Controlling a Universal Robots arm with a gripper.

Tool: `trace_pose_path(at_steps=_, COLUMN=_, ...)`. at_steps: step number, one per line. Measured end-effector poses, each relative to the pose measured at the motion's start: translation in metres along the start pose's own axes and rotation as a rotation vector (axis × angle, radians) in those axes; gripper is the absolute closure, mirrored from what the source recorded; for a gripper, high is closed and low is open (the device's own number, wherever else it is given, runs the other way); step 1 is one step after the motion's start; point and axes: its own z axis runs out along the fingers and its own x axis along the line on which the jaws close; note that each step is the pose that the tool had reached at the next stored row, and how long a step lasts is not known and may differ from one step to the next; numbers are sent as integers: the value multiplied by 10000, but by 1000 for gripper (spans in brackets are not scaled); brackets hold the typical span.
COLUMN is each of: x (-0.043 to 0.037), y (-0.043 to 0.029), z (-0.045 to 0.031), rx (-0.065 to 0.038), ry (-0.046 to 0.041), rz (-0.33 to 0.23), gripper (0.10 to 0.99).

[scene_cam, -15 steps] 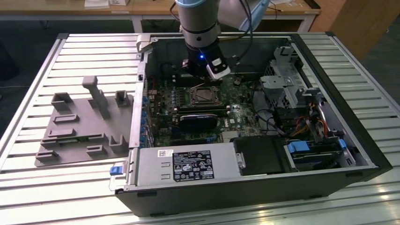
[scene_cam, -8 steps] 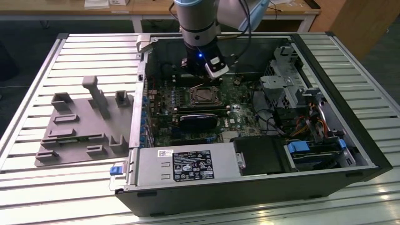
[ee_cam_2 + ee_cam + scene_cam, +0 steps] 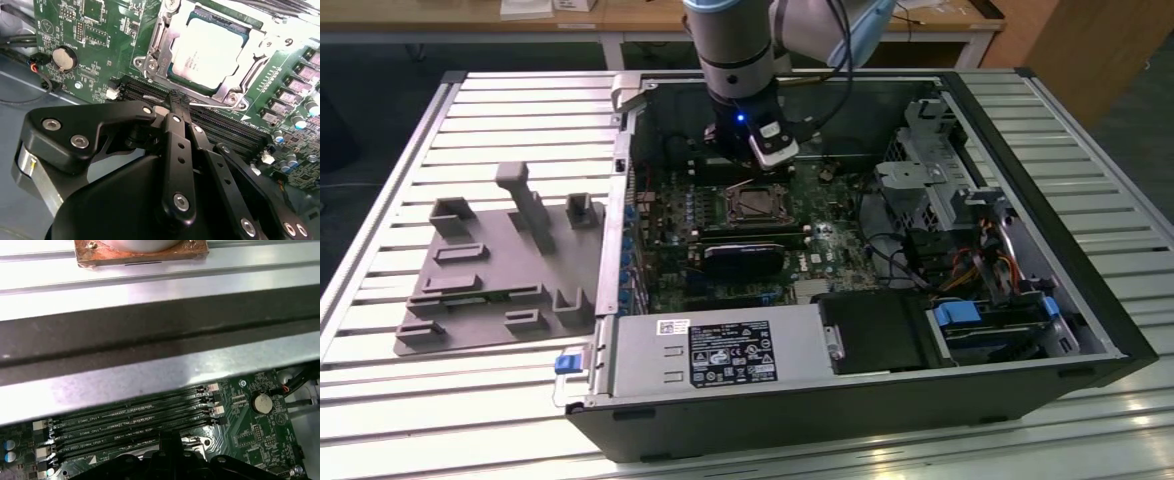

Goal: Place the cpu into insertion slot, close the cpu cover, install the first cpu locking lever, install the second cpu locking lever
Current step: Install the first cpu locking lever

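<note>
Nearest on the slatted worktop [image 3: 454, 420] stands the open computer case [image 3: 854, 425]. Its power supply box [image 3: 720, 355] runs along the near side, and a grey moulded tray [image 3: 480, 280] lies outside it at the exterior view's left. Farther in, past the long black card [image 3: 744, 262], is the insertion slot [image 3: 758, 204].

In the second wrist view the cpu [image 3: 210, 50] lies flat in the slot, pale top upward. The cover [image 3: 162, 40] is folded down around it, so the chip shows through the window.

The gripper [image 3: 176, 102] hangs over the slot's edge beside the black memory slots [image 3: 220, 127]. Its jaws are drawn together with no gap between them. Their tips sit on the thin wire locking lever [image 3: 212, 105], which runs along that edge. The wire is not nipped between the tips; at most it is pressed by them. Beyond the arm is the case's far wall.

The step in hand looks like seating the first lever. Doing it well likely means:
- keeping the tips square on the wire so it cannot spring free
- pressing steadily, not sharply
- guiding the wire along its own arc toward its catch
- staying clear of the memory slots and the small parts on the green board [image 3: 100, 30]
- keeping the cover flat, since a slip could lift it
</note>
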Motion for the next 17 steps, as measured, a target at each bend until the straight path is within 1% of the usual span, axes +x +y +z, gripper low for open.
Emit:
trace_pose_path(at_steps=9, x=23, y=54, z=16, rx=79, ry=-67, rz=276, gripper=984)
trace_pose_path(at_steps=17, x=32, y=69, z=30, rx=187, ry=-187, rz=827, gripper=984)
